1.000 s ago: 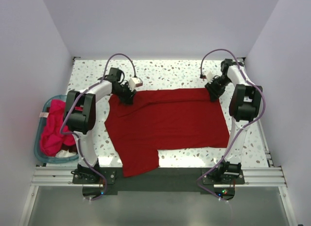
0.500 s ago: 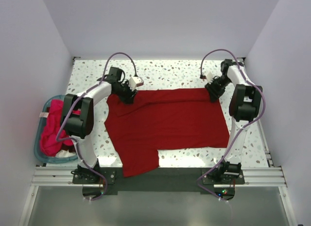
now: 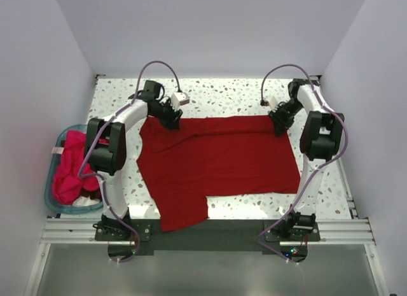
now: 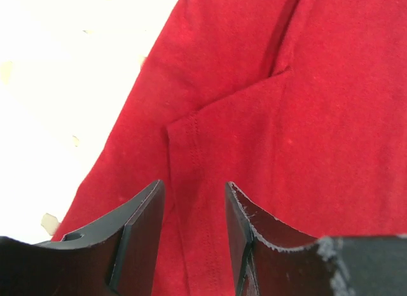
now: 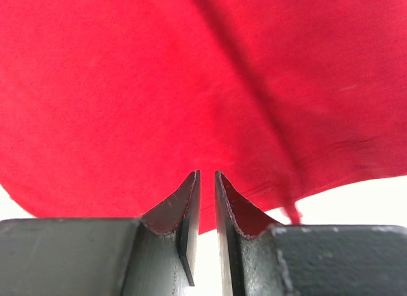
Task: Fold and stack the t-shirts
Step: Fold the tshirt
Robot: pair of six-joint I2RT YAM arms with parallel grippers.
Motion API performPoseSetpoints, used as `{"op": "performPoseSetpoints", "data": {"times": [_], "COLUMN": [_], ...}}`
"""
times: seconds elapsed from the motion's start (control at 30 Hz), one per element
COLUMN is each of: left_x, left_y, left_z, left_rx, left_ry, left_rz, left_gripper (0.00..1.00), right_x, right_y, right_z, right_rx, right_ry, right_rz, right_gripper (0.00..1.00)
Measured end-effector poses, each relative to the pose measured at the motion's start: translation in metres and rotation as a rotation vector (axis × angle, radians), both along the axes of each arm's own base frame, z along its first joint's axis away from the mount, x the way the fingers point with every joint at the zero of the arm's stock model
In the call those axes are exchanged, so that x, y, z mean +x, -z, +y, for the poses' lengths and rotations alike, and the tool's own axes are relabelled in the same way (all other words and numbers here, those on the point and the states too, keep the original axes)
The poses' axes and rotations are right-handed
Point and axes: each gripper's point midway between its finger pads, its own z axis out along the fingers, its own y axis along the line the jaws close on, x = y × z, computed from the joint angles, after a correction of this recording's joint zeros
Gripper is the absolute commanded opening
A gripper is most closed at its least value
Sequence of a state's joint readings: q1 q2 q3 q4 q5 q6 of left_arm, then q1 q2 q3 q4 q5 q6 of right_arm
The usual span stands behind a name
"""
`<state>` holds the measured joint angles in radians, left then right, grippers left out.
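Note:
A deep crimson t-shirt (image 3: 216,162) lies spread flat over the middle of the speckled table (image 3: 222,95), one sleeve hanging toward the near edge. My left gripper (image 3: 173,122) hovers over its far left corner. In the left wrist view its jaws (image 4: 194,183) stand open, with the shirt (image 4: 305,118) and a stitched sleeve hem lying below them. My right gripper (image 3: 278,128) is at the far right corner. In the right wrist view it (image 5: 206,173) is almost closed, holding nothing, its fingertips just above the shirt's (image 5: 127,86) hem.
A teal plastic basket (image 3: 52,193) stands off the table's left side with brighter pinkish-red shirts (image 3: 67,169) bunched inside. White walls enclose the table on three sides. The arm bases and rail sit at the near edge.
My left gripper has moved a little toward the far edge and the shirt's far left corner has not shifted with it. The right arm has hardly moved.

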<state>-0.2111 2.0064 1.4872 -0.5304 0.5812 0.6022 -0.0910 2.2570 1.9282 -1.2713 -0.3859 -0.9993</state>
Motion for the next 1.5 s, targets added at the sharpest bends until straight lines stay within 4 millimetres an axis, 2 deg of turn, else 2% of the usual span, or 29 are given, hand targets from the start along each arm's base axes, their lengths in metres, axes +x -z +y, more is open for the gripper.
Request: {"op": "performPoseSetpoints", "data": {"times": [0.2,0.33,0.43,0.6,0.77,0.83,0.97,1.13,1.2,1.5], "left_x": [-0.012,-0.024,-0.026,-0.022,0.013,0.025,0.029,0.025,0.024,0.021], "left_y": [0.002,0.002,0.0,-0.002,-0.006,-0.001,0.012,0.027,0.029,0.029], "left_z": [0.009,0.024,0.028,0.017,-0.007,-0.015,-0.022,-0.028,-0.03,-0.033], "left_rx": [-0.027,-0.029,-0.033,-0.047,-0.08,-0.093,-0.097,-0.092,-0.091,-0.092], "left_ry": [-0.023,-0.054,-0.073,-0.082,-0.077,-0.078,-0.076,-0.066,-0.061,-0.044], "left_rz": [0.056,0.08,0.087,0.098,0.068,0.074,0.103,0.14,0.145,0.149], "left_gripper": [0.47,0.5,0.5,0.49,0.5,0.5,0.49,0.49,0.47,0.15], "right_x": [-0.028,-0.029,-0.02,0.01,0.025,0.026,0.03,0.034,0.035,0.036], "right_y": [0.011,0.013,0.007,-0.018,-0.03,-0.03,-0.029,-0.029,-0.029,-0.029], "right_z": [-0.011,-0.017,-0.016,-0.004,0.008,0.011,0.012,0.012,0.012,0.01], "right_rx": [-0.059,-0.09,-0.084,-0.03,0.0,0.002,0.002,0.001,0.0,-0.007], "right_ry": [-0.071,-0.089,-0.077,-0.037,-0.007,0.004,0.025,0.042,0.044,0.047], "right_rz": [0.073,0.075,0.047,-0.06,-0.109,-0.112,-0.118,-0.13,-0.136,-0.138], "right_gripper": [0.19,0.25,0.32,0.34,0.34,0.34,0.34,0.34,0.34,0.33]}}
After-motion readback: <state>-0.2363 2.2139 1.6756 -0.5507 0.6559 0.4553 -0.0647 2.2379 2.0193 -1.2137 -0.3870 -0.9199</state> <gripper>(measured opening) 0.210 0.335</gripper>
